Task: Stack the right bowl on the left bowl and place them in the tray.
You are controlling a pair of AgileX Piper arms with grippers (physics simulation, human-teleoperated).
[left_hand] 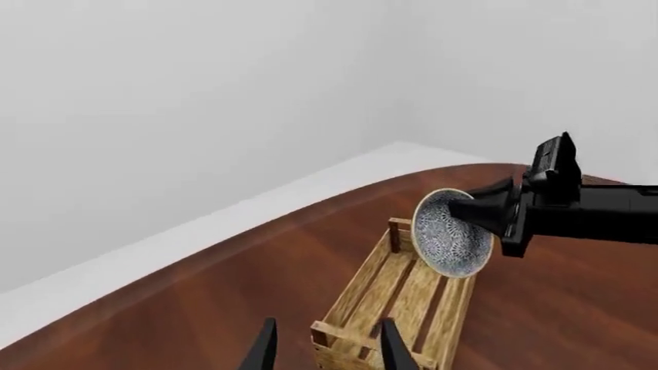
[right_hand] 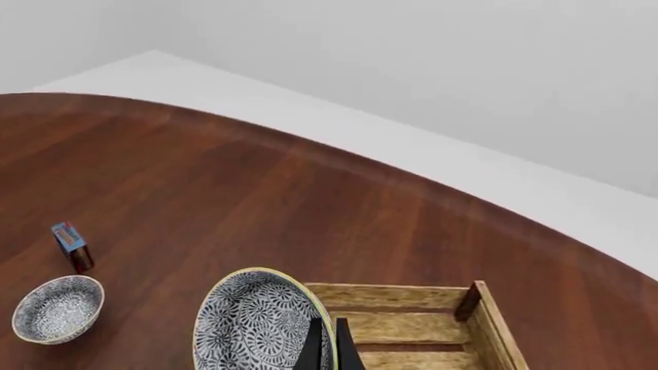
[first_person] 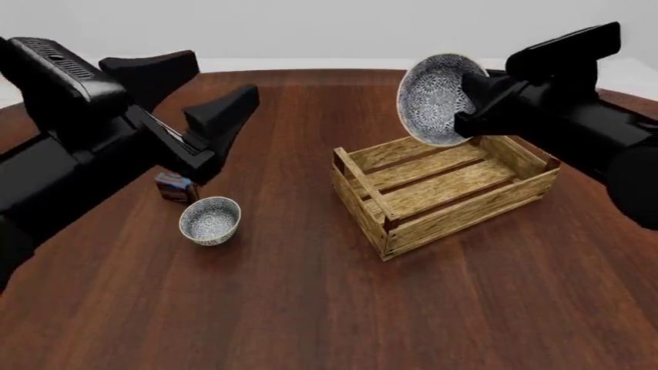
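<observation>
The right bowl (first_person: 434,99), patterned blue and white, hangs tilted on edge above the far side of the tray (first_person: 460,210), a light-wood slatted crate. My right gripper (first_person: 469,102) is shut on its rim. In the right wrist view the fingers (right_hand: 327,345) pinch the bowl (right_hand: 252,324) over the tray (right_hand: 411,324). The left bowl (first_person: 209,220) stands upright on the table, left of the tray, also seen as a small bowl (right_hand: 58,308). My left gripper (first_person: 196,96) hovers open above and behind it, holding nothing. Its wrist view shows the open fingertips (left_hand: 396,351), the tray (left_hand: 362,287) and the held bowl (left_hand: 451,233).
A small blue box (first_person: 175,186) stands just behind the left bowl, under the left arm, and shows too in the right wrist view (right_hand: 70,245). The round brown table (first_person: 308,308) ends in a curved far edge against a white floor and wall.
</observation>
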